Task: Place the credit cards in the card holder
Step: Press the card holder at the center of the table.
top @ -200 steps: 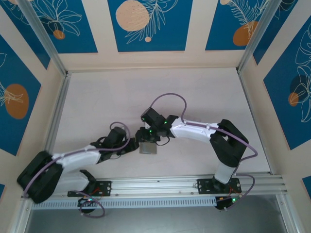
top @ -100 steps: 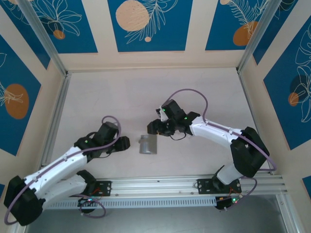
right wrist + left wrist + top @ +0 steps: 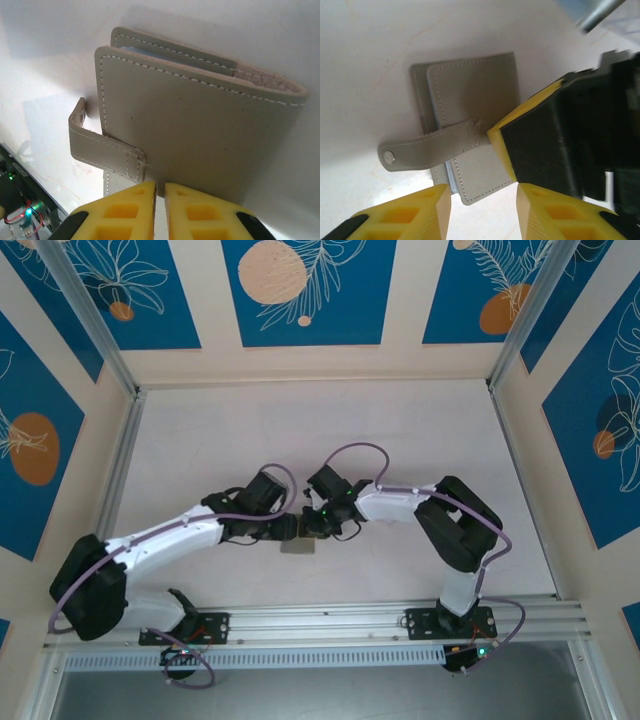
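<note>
The card holder point(image 3: 297, 545) point(image 3: 470, 95) point(image 3: 200, 120) lies folded on the table, its strap point(image 3: 430, 145) point(image 3: 100, 145) hanging loose to one side. A pale bluish layer point(image 3: 448, 172) shows between the covers; I cannot tell whether it is a card or lining. The credit cards are hidden. My right gripper point(image 3: 312, 525) point(image 3: 160, 186) is nearly shut, fingertips resting on the top cover near the strap's root; one of its fingers point(image 3: 502, 145) shows in the left wrist view. My left gripper point(image 3: 285, 530) point(image 3: 482, 192) is open, just short of the holder's near corner.
An aluminium rail point(image 3: 330, 620) runs along the near edge, with the arm bases on it. Patterned walls and metal posts point(image 3: 120, 370) close in the sides and back. Bare table point(image 3: 320, 430) stretches behind the holder.
Both arms, apart half a second ago, have swung back in over the card holder. Both grippers have narrowed.
</note>
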You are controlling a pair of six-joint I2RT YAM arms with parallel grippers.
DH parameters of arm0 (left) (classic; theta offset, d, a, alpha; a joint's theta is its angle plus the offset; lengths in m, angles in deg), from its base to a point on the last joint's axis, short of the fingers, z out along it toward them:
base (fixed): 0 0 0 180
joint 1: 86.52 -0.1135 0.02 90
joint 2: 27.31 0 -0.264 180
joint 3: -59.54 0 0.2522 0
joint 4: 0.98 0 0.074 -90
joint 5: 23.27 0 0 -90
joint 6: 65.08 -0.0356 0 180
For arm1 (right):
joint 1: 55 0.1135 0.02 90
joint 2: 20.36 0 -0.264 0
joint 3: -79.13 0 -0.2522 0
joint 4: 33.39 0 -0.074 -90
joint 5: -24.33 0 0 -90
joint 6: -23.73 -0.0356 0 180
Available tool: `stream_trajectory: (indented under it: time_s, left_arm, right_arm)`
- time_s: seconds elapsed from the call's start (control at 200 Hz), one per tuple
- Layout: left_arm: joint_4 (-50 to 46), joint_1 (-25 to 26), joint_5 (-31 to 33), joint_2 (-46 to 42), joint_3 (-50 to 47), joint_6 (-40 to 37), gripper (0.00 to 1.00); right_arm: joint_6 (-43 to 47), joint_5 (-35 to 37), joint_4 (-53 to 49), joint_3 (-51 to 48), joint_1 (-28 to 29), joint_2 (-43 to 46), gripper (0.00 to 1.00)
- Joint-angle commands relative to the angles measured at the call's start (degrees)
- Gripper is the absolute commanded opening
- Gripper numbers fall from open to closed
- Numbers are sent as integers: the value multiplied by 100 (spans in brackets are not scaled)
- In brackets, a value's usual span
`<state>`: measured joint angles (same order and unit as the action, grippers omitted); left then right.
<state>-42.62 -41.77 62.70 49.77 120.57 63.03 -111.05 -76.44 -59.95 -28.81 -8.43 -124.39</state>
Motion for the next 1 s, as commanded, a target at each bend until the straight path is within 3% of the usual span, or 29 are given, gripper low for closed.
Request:
stream_trajectory:
  time_s: [0.0,0.145,0.455,0.59,0.9,0.995]
  left_arm:
    - [4,22,93,371,77,-199,35]
    - [220,-179,269,670,-185,-132,28]
    - [788,-415,256,1325,-679,-306,25]
    - [982,-420,175,1458,-854,-264,24]
    - [1243,-421,11,1599,-1002,-240,22]
    - [1239,-415,-243,1180,-1087,-161,21]
  right_arm:
    - [-15,219,-256,13,26,-173,18]
    - [64,263,-430,-25,-11,10,21]
    - [241,-48,-456,-365,-276,864,49]
    - [294,228,-562,-531,-430,1012,59]
    - [59,-204,205,-566,-467,284,65]
    - [-3,-140,242,-548,-455,170,65]
